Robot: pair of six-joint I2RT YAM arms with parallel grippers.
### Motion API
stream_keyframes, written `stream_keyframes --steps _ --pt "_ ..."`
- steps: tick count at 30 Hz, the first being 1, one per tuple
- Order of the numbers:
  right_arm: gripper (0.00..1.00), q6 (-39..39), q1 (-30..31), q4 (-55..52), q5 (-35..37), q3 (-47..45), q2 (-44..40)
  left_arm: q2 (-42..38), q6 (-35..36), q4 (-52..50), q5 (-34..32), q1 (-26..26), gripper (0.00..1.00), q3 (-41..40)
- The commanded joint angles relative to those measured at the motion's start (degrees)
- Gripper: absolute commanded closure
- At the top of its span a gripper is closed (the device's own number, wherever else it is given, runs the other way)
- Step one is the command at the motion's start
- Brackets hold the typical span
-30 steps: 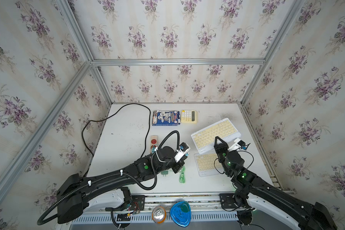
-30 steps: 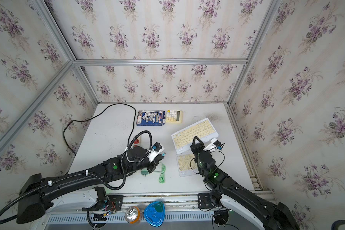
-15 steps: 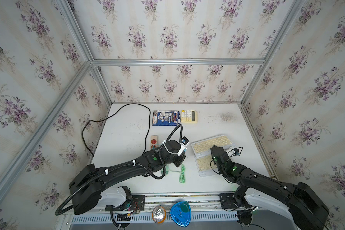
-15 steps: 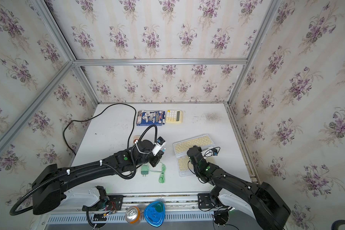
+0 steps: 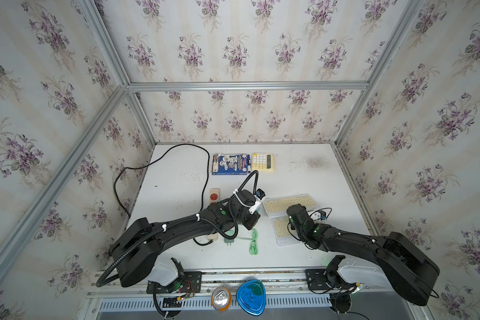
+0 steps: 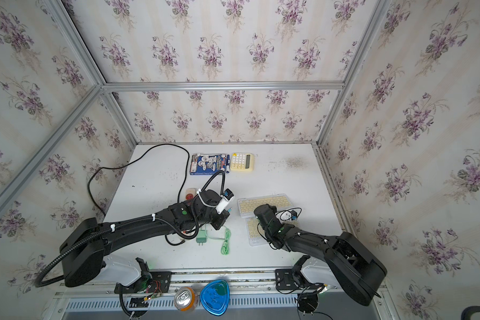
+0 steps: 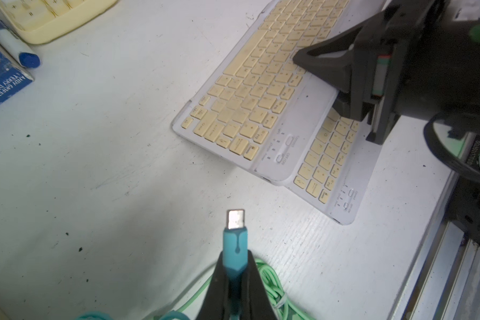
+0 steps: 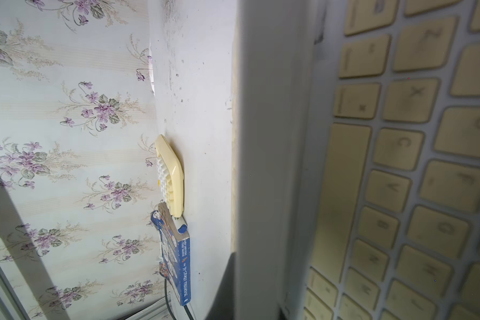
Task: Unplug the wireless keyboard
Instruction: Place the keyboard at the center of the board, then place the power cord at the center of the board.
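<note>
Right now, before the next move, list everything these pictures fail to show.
- Cable plug in the left claw: mostly hidden beneath that arm in both top views.
- Right claw: fingertips covered by its wrist in both top views, cut off in the right wrist view.
- Lower keyboard: partly under the upper keyboard, left wrist view.
- Key legends: blurred, right wrist view.

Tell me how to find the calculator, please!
Look at the white table, along its far edge by the back wall. A blue book lies there, with the calculator just beside it. Unlike the book, it is pale yellow, with a button grid and a dark little screen.
</note>
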Motion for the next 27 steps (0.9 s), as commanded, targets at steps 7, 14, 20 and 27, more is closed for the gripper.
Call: stream_keyframes --steps 7,14,20,27 --pt "0.86 0.6 -1.0 5.9 -4.8 1.5 7.8 0.9 -0.8 -1.5 2.4 0.3 0.93 0.9" --pt "0.54 -1.7 -2.4 5.7 -7.3 3.1 9.6 1.6 -0.9 -1.8 2.7 0.3 0.87 1.3" --pt "0.40 -3.8 -4.1 6.4 -9.5 3.0 9.8 2.6 -1.2 -2.0 3.0 0.3 0.80 1.8" --pt "0.32 -9.5 -6.9 4.8 -14.8 5.7 11.2 3.8 -1.3 -2.5 3.9 0.3 0.75 2.6"
